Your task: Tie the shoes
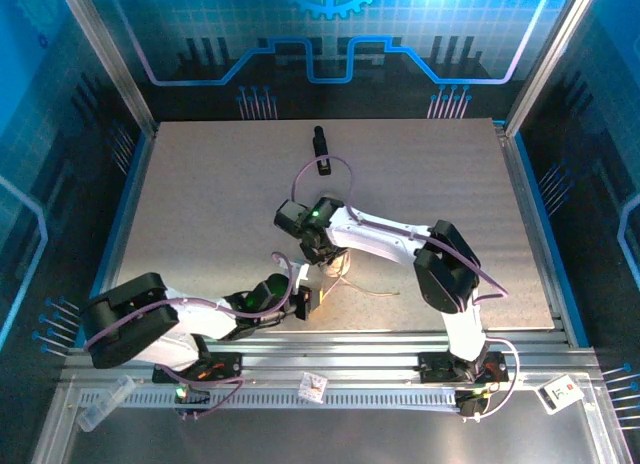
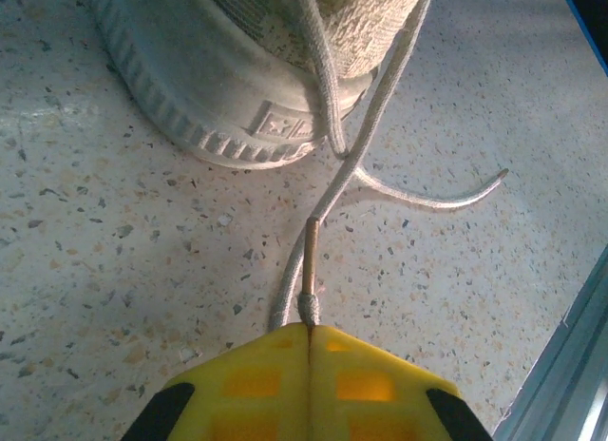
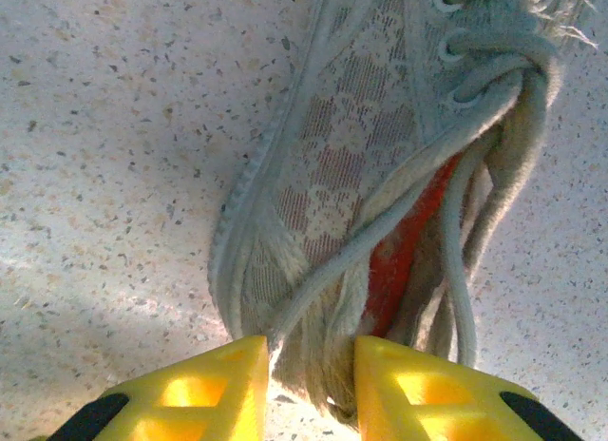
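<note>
The left claw [image 2: 310, 329] is clamped on the tip of 1 lace [image 2: 328, 199]. That lace runs straight ahead of it to the sneaker [image 2: 190, 70], which stands just beyond on the tabletop [image 2: 104, 270]. The 2nd lace end [image 2: 437, 200] lies loose, ahead and to the right.

The right claw [image 3: 312, 351] is narrowly parted and straddles the sneaker's collar end, with strands and red lining [image 3: 408, 241] directly ahead. I see no clear pinch there.

To do this step well, I'd judge the left pull should be gentle and low so the thin tip doesn't slip out. The right claw should take 1 strand only, not the bundle.

The sneaker's upper is cut off at the top of the left wrist view. From above, the arms cover most of the shoe, so I can't make out any knot.
</note>
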Robot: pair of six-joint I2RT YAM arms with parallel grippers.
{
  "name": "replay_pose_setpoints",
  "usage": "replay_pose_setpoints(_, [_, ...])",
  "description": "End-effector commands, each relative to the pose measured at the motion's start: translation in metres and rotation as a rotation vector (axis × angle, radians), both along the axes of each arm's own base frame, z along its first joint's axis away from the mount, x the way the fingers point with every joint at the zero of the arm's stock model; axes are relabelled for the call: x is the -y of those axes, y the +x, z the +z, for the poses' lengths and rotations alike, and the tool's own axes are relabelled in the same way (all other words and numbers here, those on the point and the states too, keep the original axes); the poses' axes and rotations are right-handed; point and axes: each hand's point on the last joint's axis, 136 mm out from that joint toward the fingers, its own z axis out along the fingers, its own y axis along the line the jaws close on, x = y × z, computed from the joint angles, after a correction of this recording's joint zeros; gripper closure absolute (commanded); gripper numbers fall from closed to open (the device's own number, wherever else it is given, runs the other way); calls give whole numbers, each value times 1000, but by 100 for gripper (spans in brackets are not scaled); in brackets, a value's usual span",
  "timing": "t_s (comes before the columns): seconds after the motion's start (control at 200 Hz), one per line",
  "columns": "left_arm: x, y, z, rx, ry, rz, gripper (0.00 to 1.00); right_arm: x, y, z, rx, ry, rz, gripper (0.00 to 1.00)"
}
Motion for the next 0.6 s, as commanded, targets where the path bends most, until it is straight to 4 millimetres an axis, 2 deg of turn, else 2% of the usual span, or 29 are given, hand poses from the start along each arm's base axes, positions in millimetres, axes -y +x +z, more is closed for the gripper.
replay_pose_setpoints(0.0, [8, 5, 9, 18, -35, -14, 100, -5, -3, -2, 2, -37, 8, 71])
replay_pose_setpoints(0.13, [8, 5, 9, 19, -39, -18, 100, -6, -1, 0, 36, -74, 21, 70])
replay_pose_setpoints(0.385, [6, 3, 10, 22, -44, -16, 100, -10, 8, 32, 135, -58, 33, 67])
replay_pose_setpoints(0.485, [7, 4, 11, 24, -47, -17, 100, -12, 5, 30, 120, -52, 34, 69])
replay_pose_setpoints(0.595, [7, 3, 10, 23, -45, -19, 100, -14, 1, 19, 89, -56, 32, 72])
